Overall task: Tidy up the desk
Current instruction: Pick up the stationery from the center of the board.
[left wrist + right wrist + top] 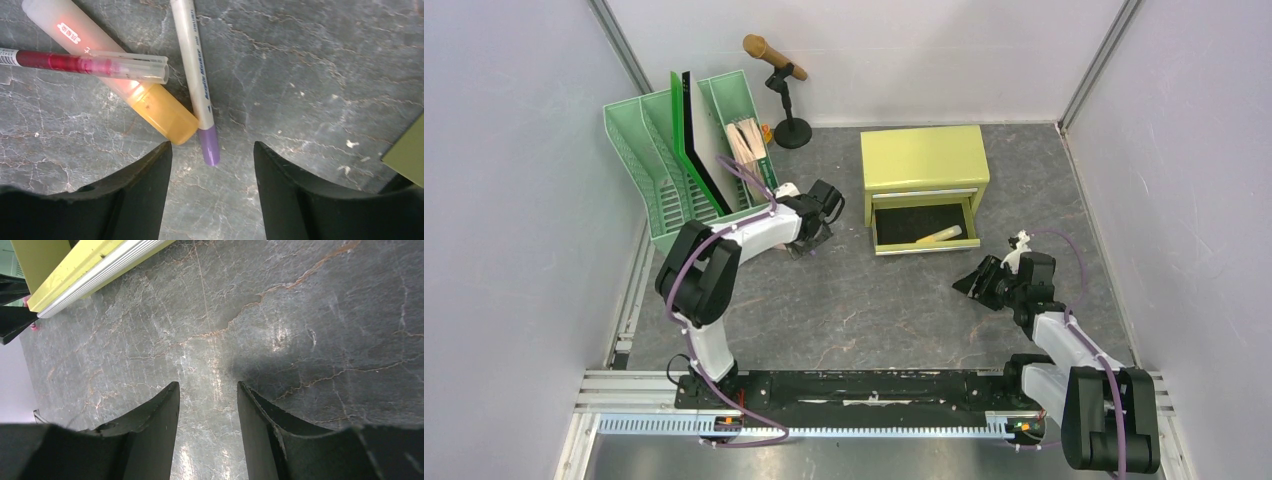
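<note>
Well, desk [874,310]: flat, dark grey, stone-mottled with pale veins, lying under both arms.
Left gripper [212,146]: black fingers apart, low over the desk, clasping nothing.
Marker [192,65]: slim white barrel, purple cap; the cap end lies just ahead of the left gripper's gap.
Tube [167,115]: round, frosted, yellow-orange cap — beside the marker.
Pen [75,62]: red, clear cap, lying across the tube.
Right gripper [207,386]: fingers apart — bare desk beneath, yellow-green cabinet [922,158] near.
</note>
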Controlling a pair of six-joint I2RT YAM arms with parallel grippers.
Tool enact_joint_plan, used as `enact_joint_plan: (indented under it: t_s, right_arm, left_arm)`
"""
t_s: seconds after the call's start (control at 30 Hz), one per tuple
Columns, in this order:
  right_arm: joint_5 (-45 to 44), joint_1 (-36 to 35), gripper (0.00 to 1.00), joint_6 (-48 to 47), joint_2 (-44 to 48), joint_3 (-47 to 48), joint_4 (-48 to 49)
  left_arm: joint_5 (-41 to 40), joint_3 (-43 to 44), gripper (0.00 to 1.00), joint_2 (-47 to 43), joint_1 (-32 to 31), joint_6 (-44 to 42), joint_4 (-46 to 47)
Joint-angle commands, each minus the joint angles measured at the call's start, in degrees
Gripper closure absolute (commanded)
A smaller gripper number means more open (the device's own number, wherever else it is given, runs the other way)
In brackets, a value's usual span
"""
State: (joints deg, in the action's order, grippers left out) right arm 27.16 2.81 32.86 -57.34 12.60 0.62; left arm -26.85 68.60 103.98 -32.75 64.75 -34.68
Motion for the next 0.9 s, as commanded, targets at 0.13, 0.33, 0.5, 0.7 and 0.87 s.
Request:
enact_joint_plan:
  t_s: [0.13,0.33,0.5,0.7,0.87]
  right_arm:
    - [-0.2,0.1,0.47,-2.4,-1.5,-1.9,-3.3]
    - [1.9,0.1,0.45,-2.0,-3.6,-1.4,-3.3]
    - [2.5,0.1,0.22,-2.9,-1.7,-1.1,-3.7]
    - [1.9,0.1,0.03,-3.5,1.6,-1.2,-5.2]
    - [2.5,0.1,0.02,-3.0,2.2,-1.7,-5.3]
  left_arm:
    - [-0.4,1.2,0.44,2.9,2.0,-1.8,-1.0]
    - [1.5,1.2,0.66,4.4,2.7,-3.8,-0.6]
    - [4.8,1.1,0.88,4.8,3.1,-5.1,-0.5]
    - [6.5,0.3,0.98,3.9,3.3,-5.3,-0.6]
    - [11.9,-1.2,0.98,2.1,3.3,-9.6,2.9]
